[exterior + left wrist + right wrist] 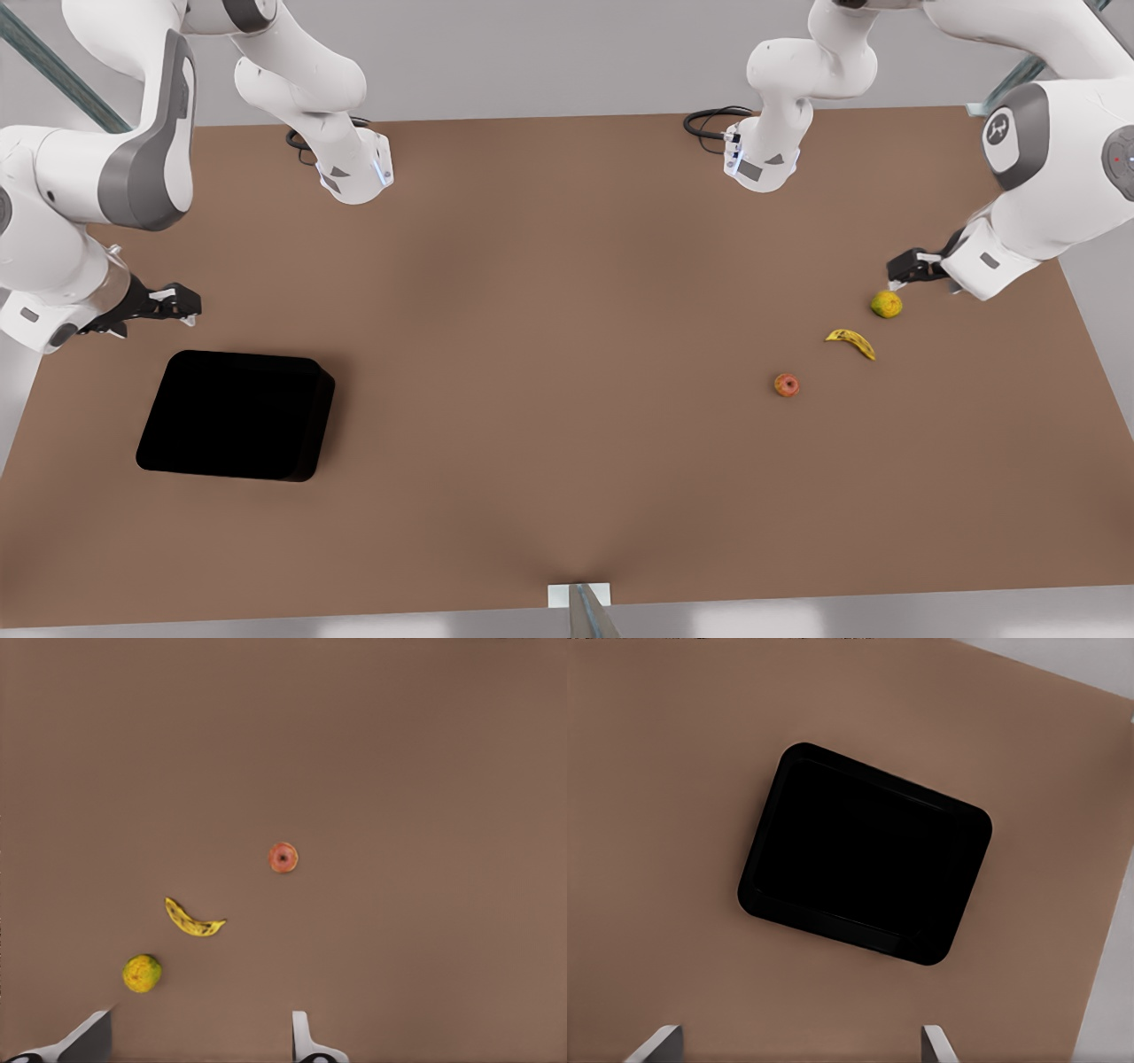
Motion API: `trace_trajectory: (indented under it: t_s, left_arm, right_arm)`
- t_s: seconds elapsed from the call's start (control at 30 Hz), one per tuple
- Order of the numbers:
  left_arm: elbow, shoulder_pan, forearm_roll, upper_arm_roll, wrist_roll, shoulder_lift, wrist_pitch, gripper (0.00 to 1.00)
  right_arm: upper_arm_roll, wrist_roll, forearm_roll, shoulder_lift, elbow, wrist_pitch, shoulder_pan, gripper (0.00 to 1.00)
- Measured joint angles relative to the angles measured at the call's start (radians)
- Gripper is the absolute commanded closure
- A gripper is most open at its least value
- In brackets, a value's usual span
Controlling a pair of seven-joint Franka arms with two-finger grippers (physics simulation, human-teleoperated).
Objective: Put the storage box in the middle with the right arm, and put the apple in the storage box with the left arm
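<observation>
The black storage box [321,416] sits empty on the brown table at the front view's left, also seen in the right wrist view [833,926]. My right gripper [182,306] hovers above and just behind it, open [797,1047]. The small red-orange apple [786,385] lies on the table at the front view's right, and the left wrist view shows it too [283,858]. My left gripper [899,270] hangs open [199,1045] behind the fruit, closest to the yellow-green one, well apart from the apple.
A yellow banana [851,341] [192,920] and a yellow-green round fruit [886,304] [142,974] lie between the left gripper and the apple. Both arm bases [354,173] [762,159] stand at the table's far edge. Bare brown table [549,354] spans the middle.
</observation>
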Motion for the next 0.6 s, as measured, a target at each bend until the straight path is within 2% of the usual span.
trace_trajectory:
  t_s: [0.1,0.17,0.2,0.27,0.33,0.4,0.5,0.6]
  left_arm:
    - [-0.004,-0.02,0.001,0.0,-0.084,0.041,-0.009,0.0]
    - [-0.004,-0.01,-0.065,0.015,-0.657,0.165,-0.025,0.0]
    - [-0.003,-0.006,-0.132,0.019,-0.862,0.247,-0.013,0.0]
    - [-0.034,-0.005,-0.339,0.074,-0.998,0.382,0.064,0.0]
    - [-0.222,-0.008,-0.591,0.079,-1.002,0.37,0.286,0.0]
    - [-0.354,-0.008,-0.824,0.08,-0.997,0.355,0.408,0.0]
    - [-0.442,-0.008,-1.101,0.086,-1.002,0.35,0.513,0.0]
    - [-0.479,-0.007,-1.268,0.134,-0.996,0.359,0.521,0.0]
  right_arm:
    - [-0.001,0.0,-0.001,0.012,-0.001,0.008,-0.002,0.0]
    - [-0.02,0.008,0.001,0.121,0.003,0.051,-0.039,0.0]
    - [-0.058,0.008,0.003,0.163,-0.002,0.092,-0.076,0.0]
    - [-0.09,0.018,0.002,0.18,-0.069,0.155,-0.092,0.0]
    - [-0.108,0.06,0.003,0.186,-0.163,0.233,-0.094,0.0]
    - [-0.126,0.066,0.008,0.214,-0.201,0.315,-0.096,0.0]
    - [-0.156,0.066,0.036,0.273,-0.196,0.374,-0.089,0.0]
    - [-0.174,0.066,0.041,0.307,-0.194,0.458,-0.094,0.0]
